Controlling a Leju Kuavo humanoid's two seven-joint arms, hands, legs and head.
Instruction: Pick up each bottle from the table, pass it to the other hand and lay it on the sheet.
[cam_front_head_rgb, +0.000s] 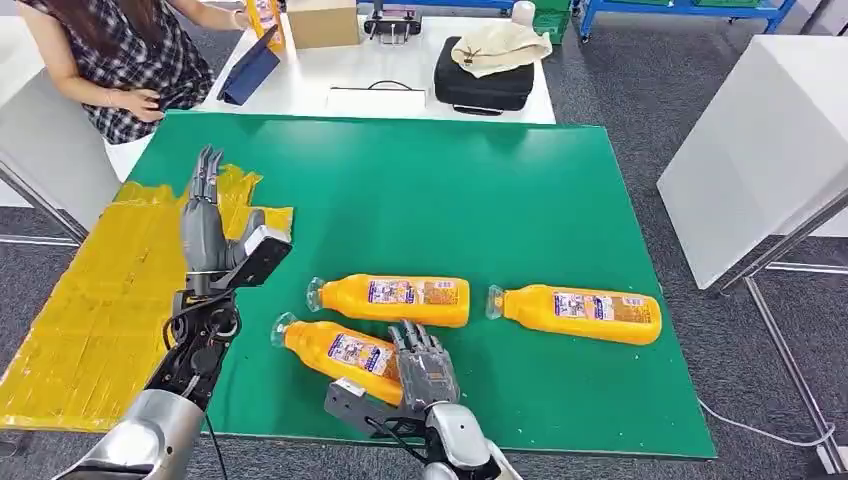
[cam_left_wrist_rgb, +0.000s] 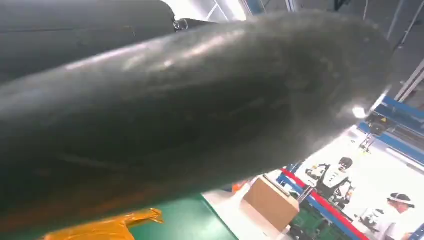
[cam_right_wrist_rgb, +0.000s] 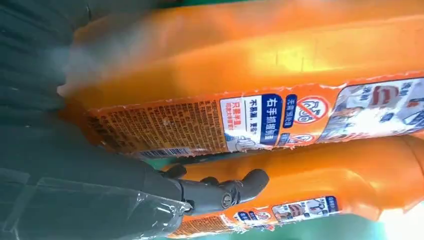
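- Three orange bottles are seen lying on their sides on the green desk (cam_front_head_rgb: 560, 170), all with caps pointing to the robot's left.
- The nearest bottle (cam_front_head_rgb: 335, 352) is covered at its base end by the right hand (cam_front_head_rgb: 425, 368); the fingers (cam_front_head_rgb: 412, 338) are draped over it, but whether it is truly gripped cannot be told, as the contact is hidden in the head view.
- In the right wrist view, two bottle bodies are crowded close to the lens, labels partly cut off, with one dark finger (cam_right_wrist_rgb: 235, 187) lying against the lower one.
- The middle bottle (cam_front_head_rgb: 392, 299) lies just beyond; the far bottle (cam_front_head_rgb: 580, 313) lies apart to the right.
- The left hand (cam_front_head_rgb: 205, 225) is held over the yellow sheet's (cam_front_head_rgb: 90, 300) edge, fingers straight, close together, nothing held.
- The left wrist view is largely blocked by a blurred dark shape.
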